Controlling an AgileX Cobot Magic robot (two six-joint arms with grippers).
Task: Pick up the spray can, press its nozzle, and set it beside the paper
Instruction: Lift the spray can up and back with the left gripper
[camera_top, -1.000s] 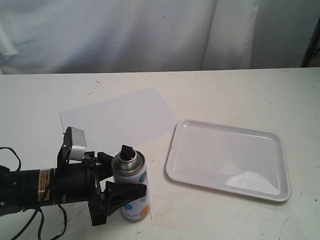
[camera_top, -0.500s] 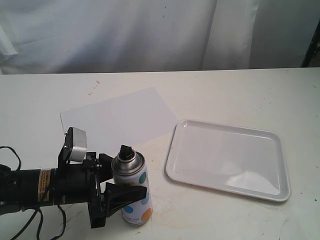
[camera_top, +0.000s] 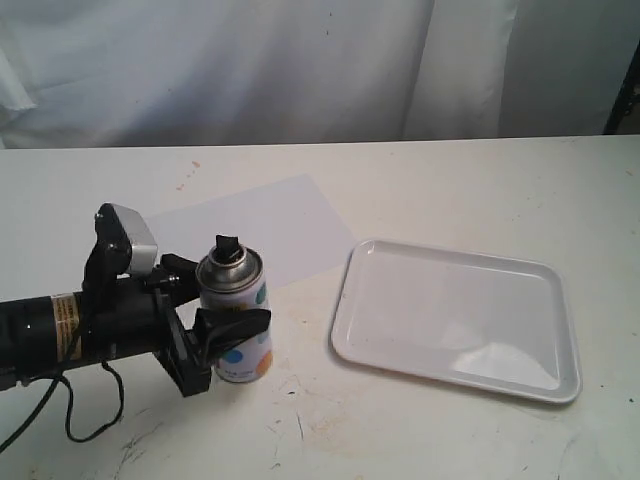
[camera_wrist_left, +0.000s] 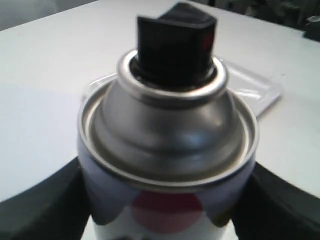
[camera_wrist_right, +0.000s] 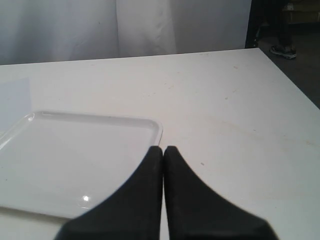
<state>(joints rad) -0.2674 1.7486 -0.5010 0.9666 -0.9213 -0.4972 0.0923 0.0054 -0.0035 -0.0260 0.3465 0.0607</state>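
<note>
The white spray can (camera_top: 238, 335) with coloured dots stands upright at the front left, just in front of the paper (camera_top: 270, 225). My left gripper (camera_top: 225, 305) is shut on its body, one black finger on each side. The black nozzle (camera_top: 227, 246) sits free on the silver dome. In the left wrist view the can (camera_wrist_left: 167, 135) and nozzle (camera_wrist_left: 175, 45) fill the picture, with my left gripper (camera_wrist_left: 165, 200) clamped round the can and fingers (camera_wrist_left: 35, 210) at both edges. My right gripper (camera_wrist_right: 163, 149) is shut and empty in front of the tray. It is out of the exterior view.
A glossy white rimmed tray (camera_top: 345, 300) lies to the right of the can and paper, also seen as the tray (camera_wrist_right: 75, 150) in the right wrist view. A white curtain hangs behind the table. The left arm's cable trails at the front left edge.
My left gripper has carried the spray can to the left and farther from the front edge, closer to the paper's front edge. The tray and paper have not moved.
</note>
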